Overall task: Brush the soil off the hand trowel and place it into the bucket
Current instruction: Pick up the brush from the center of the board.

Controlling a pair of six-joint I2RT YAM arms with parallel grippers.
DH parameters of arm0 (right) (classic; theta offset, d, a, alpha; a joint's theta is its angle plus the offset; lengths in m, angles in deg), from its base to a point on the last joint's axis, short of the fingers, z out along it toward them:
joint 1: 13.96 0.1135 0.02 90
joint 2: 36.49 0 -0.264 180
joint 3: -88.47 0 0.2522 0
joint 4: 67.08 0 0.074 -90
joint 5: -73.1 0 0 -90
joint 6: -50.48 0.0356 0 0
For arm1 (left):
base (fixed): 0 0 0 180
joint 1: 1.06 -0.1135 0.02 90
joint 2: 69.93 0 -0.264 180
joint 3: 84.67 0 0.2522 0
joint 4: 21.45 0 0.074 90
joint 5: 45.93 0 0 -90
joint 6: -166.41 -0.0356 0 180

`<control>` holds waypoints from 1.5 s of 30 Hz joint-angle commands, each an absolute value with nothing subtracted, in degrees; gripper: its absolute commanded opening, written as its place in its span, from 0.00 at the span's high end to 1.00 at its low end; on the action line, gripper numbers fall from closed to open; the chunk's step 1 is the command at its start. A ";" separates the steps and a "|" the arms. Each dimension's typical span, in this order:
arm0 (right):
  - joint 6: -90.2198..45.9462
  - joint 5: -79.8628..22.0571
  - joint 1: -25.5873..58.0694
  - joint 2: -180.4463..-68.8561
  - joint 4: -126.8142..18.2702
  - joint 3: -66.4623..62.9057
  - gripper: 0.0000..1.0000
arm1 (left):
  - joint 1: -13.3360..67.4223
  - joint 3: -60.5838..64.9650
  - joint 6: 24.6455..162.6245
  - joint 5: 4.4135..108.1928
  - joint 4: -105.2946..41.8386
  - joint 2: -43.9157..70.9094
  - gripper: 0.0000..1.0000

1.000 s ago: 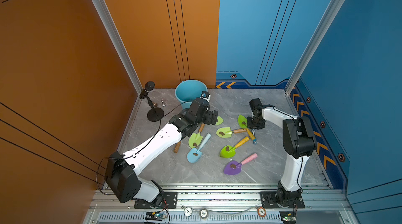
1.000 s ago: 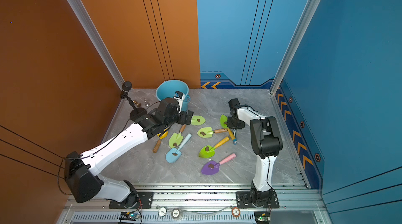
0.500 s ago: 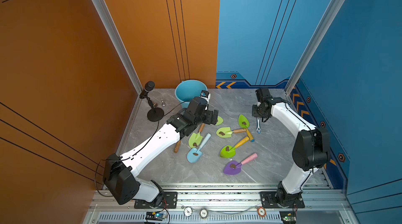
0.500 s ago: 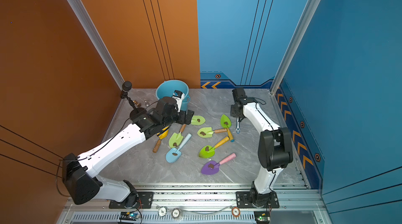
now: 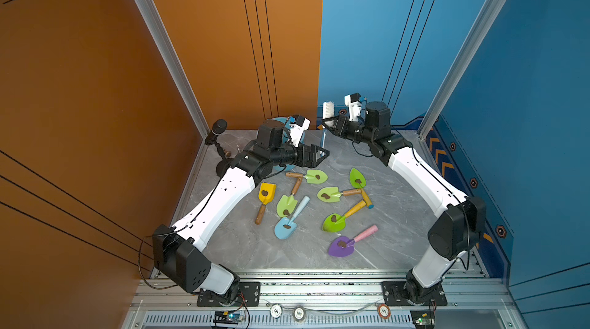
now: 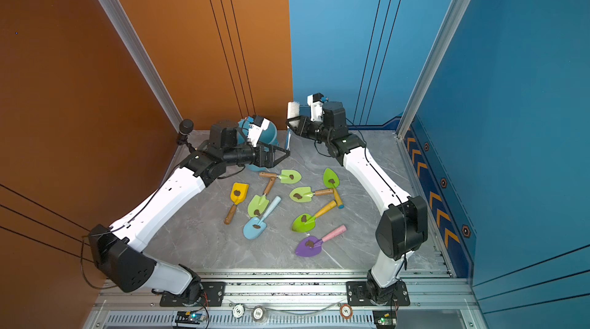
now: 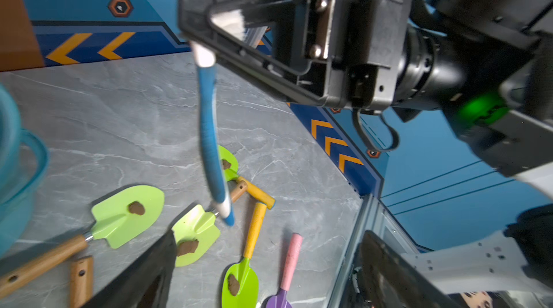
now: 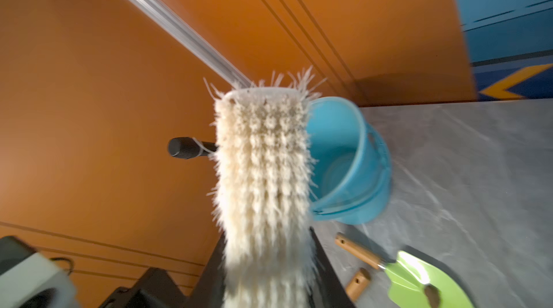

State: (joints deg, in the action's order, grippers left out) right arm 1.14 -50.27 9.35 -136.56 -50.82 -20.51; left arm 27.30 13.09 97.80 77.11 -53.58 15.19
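- At the back of the bench [image 5: 399, 215], the right claw [image 5: 329, 126] has come up from among the trowels. It now holds the scrubbing brush [image 5: 328, 109] high, clamped just below the bristle head, with bristles up and the blue handle hanging down.
- The left claw [image 5: 324, 153] hangs over the bench, its jaws wide apart and empty. It is just in front of the light-blue bucket [image 6: 271, 134], which stands by the orange wall.
- By my reading the brush is ready but no trowel is held, so the brushing itself has not begun. A trowel would have to be lifted first.
- Eight hand trowels [image 5: 333, 192] lie on the bench: five green, one yellow [image 5: 268, 187], one light blue [image 5: 281, 231], one purple [image 5: 338, 249].
- The soil [image 5: 325, 196] counts eight lumps, one on each blade.
- There is one brush and one bucket.
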 commanded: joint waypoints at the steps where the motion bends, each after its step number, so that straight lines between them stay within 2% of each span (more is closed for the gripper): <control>1: 9.86 -61.56 10.11 -137.43 -65.28 -24.30 0.84 | 26.64 15.09 98.52 86.52 -52.45 15.50 0.08; 4: 13.81 -65.01 10.64 -138.33 -70.87 -24.35 0.84 | 25.88 14.74 99.53 88.71 -50.53 15.59 0.12; 5: 14.85 -65.74 10.66 -138.37 -72.18 -24.13 0.84 | 25.52 14.38 100.21 89.16 -49.44 15.45 0.19; 7: 17.27 -67.20 10.65 -138.38 -75.96 -23.32 0.84 | 24.72 13.05 102.08 90.23 -46.62 15.00 0.24; 15: 22.68 -70.58 10.82 -138.27 -82.38 -21.79 0.85 | 21.12 8.54 111.63 91.56 -30.73 13.26 0.30; 19: 25.54 -70.98 11.18 -139.19 -86.08 -21.71 0.85 | 19.92 9.79 115.25 93.44 -29.20 14.29 0.49; 24: 26.04 -70.61 11.70 -140.46 -87.05 -22.69 0.85 | 19.16 10.31 117.30 95.12 -27.32 14.97 0.64; 26: 26.44 -70.44 11.83 -141.37 -87.29 -23.62 0.86 | 19.07 10.37 117.46 95.23 -26.57 14.97 0.75; 29: 27.77 -69.80 11.79 -142.72 -88.47 -24.56 0.85 | 18.77 10.39 117.12 95.17 -26.49 14.88 0.97; 30: 28.06 -69.47 11.79 -143.07 -88.51 -24.90 0.81 | 18.69 10.39 116.85 95.06 -26.56 14.80 1.00; 32: 28.12 -68.32 11.80 -143.62 -87.86 -25.19 0.74 | 18.55 10.42 115.69 94.28 -27.88 14.54 1.00; 34: 28.07 -66.63 11.47 -143.93 -86.76 -25.41 0.58 | 18.26 10.81 113.93 92.34 -30.18 14.29 1.00; 35: 27.70 -65.78 11.08 -143.77 -85.86 -25.50 0.53 | 18.12 11.00 113.12 91.39 -31.24 14.19 1.00; 36: 27.23 -64.55 10.40 -143.33 -84.58 -25.06 0.49 | 17.86 11.33 112.05 89.77 -32.74 13.80 1.00; 38: 25.09 -61.27 8.60 -141.16 -80.71 -22.67 0.48 | 17.55 11.94 108.60 85.01 -36.98 12.84 1.00; 39: 23.08 -58.85 7.44 -139.33 -76.91 -20.63 0.44 | 17.56 12.25 106.28 82.02 -39.75 12.25 1.00; 40: 19.52 -55.66 6.37 -137.16 -70.62 -18.54 0.35 | 17.53 12.53 103.97 79.11 -42.44 11.67 1.00; 43: 5.64 -39.64 5.05 -131.29 -44.07 -15.49 0.32 | 17.75 12.85 98.77 72.67 -49.31 10.55 1.00; 45: -0.68 -23.00 5.77 -128.39 -27.69 -13.29 0.29 | 18.40 12.58 95.64 68.19 -52.27 9.88 1.00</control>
